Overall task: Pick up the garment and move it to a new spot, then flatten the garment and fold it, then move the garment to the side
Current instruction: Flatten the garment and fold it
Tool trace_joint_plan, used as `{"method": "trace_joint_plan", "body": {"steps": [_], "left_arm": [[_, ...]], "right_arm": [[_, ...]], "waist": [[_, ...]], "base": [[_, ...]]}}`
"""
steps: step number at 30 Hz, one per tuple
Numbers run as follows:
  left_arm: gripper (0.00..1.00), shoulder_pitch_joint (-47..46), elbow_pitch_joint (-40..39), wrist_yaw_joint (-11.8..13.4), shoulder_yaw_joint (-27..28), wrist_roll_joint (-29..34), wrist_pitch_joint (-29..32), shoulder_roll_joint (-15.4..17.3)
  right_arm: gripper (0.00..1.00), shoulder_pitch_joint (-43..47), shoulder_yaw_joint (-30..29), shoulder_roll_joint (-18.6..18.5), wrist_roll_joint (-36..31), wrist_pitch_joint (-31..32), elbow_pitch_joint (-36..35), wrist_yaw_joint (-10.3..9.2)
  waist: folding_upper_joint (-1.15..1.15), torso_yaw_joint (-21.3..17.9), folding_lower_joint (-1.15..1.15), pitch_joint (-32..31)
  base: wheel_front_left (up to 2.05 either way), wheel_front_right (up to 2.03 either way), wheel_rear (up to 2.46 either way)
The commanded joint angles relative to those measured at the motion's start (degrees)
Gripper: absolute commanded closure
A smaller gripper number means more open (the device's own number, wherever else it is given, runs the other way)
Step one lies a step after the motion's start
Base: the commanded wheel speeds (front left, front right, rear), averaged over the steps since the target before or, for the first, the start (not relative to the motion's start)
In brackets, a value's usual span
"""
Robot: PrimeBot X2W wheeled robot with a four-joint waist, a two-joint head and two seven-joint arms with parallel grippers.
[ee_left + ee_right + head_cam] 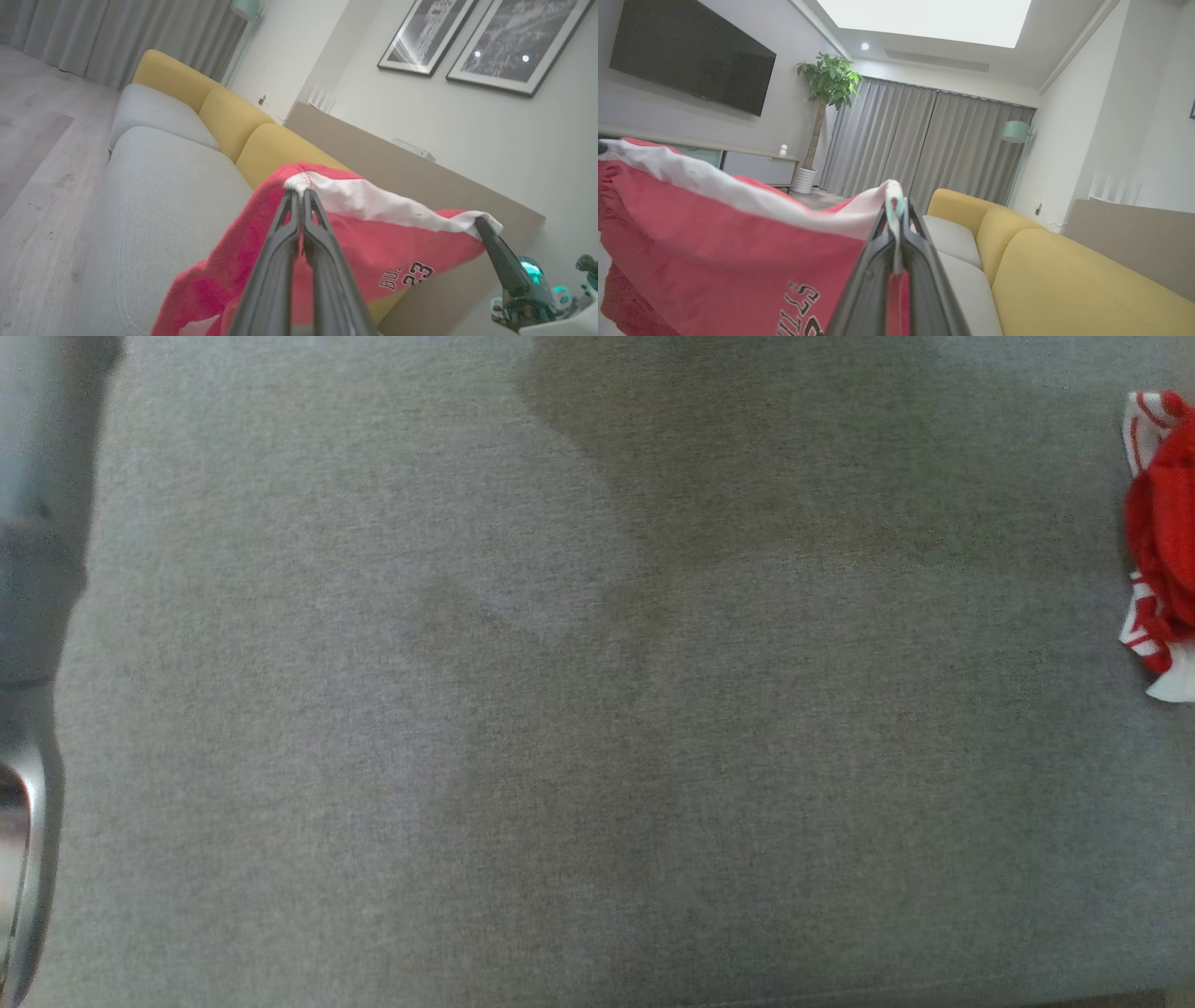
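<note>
Left hand (300,193): the two dark fingers are pressed together and pinch the white band of the garment (373,242) at one upper corner.
Right hand (896,210): the fingers are closed too, with the white hem clamped between them at the other upper corner.
Garment: red cloth with a white band along the top edge and dark printed letters and the number 23. It hangs spread between the two hands, in the air over the sofa (163,196), and the lower part droops down. Whether it touches the seat, I cannot tell.
Sofa: grey seat cushions, with yellow back cushions (275,149) behind them.
Head view: grey seat fabric, with a pale forearm (37,569) along the left edge.
Red and white cloth (1162,523): bunched at the right edge of the head view; I cannot tell whether it is part of the same garment.
Room: grey curtains (924,144), a green plant (829,79) and a dark screen (691,56) on the wall.
</note>
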Motion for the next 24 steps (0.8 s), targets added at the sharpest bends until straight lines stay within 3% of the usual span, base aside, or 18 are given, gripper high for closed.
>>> {"method": "trace_joint_plan", "body": {"steps": [1,8,15,24], "left_arm": [[1.00,-0.31,-3.51,-0.33,-1.52,-0.48,-0.53,3.79],[1.00,7.49,-6.39,-0.34,-7.47,-5.30,-5.54,5.50],[1.00,19.10,-12.52,-0.34,-16.34,-9.40,-7.71,10.67],[1.00,34.44,-21.06,-0.35,-23.65,-14.71,-11.39,17.47]], "right_arm": [[1.00,2.20,0.67,0.66,-0.25,-0.23,-1.31,0.39],[1.00,14.07,0.40,-0.13,2.28,-0.26,-0.97,0.39],[1.00,27.69,8.65,-3.99,6.21,-0.27,-4.55,0.39],[1.00,36.70,21.09,-10.97,13.80,-0.28,-7.98,0.39]], "waist": [[0.00,0.48,-0.01,0.36],[0.00,1.95,-0.01,0.19],[0.00,2.64,-0.01,-2.27],[0.00,2.82,-0.01,-8.38]], "base": [[0.00,0.00,0.00],[0.00,0.00,0.00],[0.00,0.00,0.00],[0.00,0.00,0.00]]}}
